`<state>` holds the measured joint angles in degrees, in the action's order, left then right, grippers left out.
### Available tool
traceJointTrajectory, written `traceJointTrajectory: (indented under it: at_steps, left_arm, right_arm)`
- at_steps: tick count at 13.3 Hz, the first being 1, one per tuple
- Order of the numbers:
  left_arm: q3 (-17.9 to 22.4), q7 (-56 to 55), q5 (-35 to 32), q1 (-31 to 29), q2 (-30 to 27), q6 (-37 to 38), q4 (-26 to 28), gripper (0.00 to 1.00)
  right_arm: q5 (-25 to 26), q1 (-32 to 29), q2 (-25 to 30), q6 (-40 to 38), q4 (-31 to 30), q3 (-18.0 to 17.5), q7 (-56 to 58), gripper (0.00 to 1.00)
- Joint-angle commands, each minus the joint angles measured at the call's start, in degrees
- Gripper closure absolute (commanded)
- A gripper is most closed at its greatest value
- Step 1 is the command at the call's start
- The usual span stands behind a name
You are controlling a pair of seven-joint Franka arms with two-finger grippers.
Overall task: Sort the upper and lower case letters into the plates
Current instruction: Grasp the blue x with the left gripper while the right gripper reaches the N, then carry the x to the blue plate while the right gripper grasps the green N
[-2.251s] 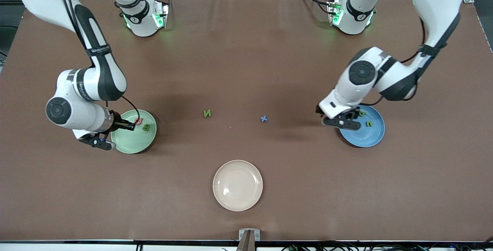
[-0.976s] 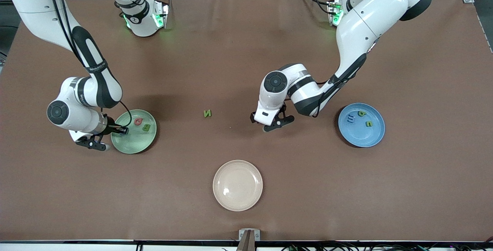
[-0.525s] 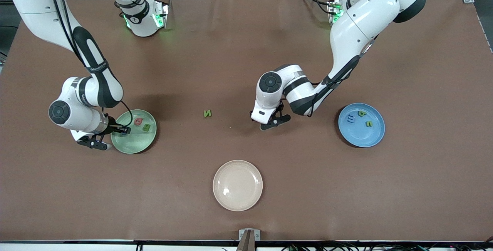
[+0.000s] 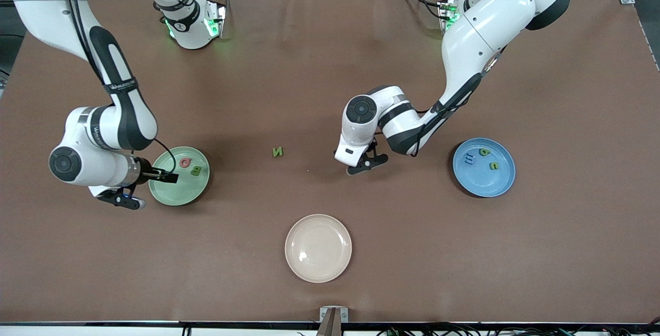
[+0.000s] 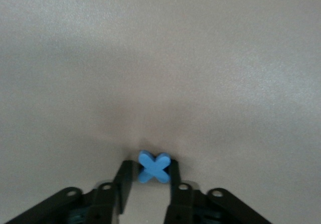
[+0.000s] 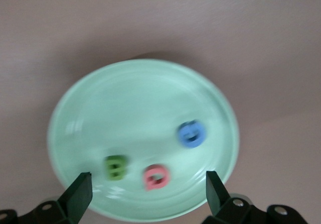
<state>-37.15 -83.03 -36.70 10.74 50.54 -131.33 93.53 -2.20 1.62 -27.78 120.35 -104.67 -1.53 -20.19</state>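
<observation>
The mint green plate (image 4: pixel 180 186) holds a green B (image 4: pixel 196 171) and a red letter (image 4: pixel 184 162). The right wrist view shows the plate (image 6: pixel 100 108) with a blue letter (image 6: pixel 191 134) on it too. My right gripper (image 4: pixel 135 191) (image 6: pixel 148 191) is open and empty over the plate's rim toward the right arm's end. The blue plate (image 4: pixel 497 184) holds three letters. My left gripper (image 4: pixel 357 163) (image 5: pixel 149 176) is down at the table, its fingers closed against a blue x (image 5: pixel 154 166). A green N (image 4: pixel 278 151) lies on the table between the plates.
A cream-beige plate (image 4: pixel 318 271) sits nearer to the front camera than the green N. The brown table (image 4: pixel 330 78) stretches between the arm bases (image 4: pixel 193 24) (image 4: pixel 472 21).
My left arm swung from the blue plate to the blue x and came down around it. My right gripper stayed over the mint plate's rim.
</observation>
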Motion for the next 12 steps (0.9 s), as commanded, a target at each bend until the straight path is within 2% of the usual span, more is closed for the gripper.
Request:
traceJointTrajectory:
  at_steps: [1,2,4,5,10,12]
  left_arm:
    - [0.9,0.8,-0.5,0.8,1.0,-0.3,-1.1,0.71]
    - [1.0,1.0,-0.5,0.8,1.1,-0.3,-1.1,0.76]
    - [0.9,2.3,-0.6,0.8,1.0,-0.3,-1.1,0.95]
    - [1.0,2.7,-0.6,0.7,0.8,-0.3,-1.1,0.99]
    - [0.9,6.1,-0.6,-0.9,-2.3,1.1,-0.7,0.99]
    - [0.3,9.9,-0.5,-2.8,-4.5,4.8,-0.5,0.99]
  right_arm:
    - [0.0,6.8,1.0,-0.5,0.0,0.1,-12.2,0.0]
    - [-0.1,8.5,0.8,0.0,0.3,0.1,-15.6,0.0]
    - [-0.3,11.9,0.6,1.0,1.1,0.1,-21.4,0.0]
    - [-1.4,13.5,0.4,2.2,1.2,0.1,-23.9,0.0]
    - [-2.8,20.8,-2.2,10.6,0.1,0.2,-35.7,0.0]
    - [-2.7,21.8,-2.8,14.4,-2.6,0.2,-41.5,0.0]
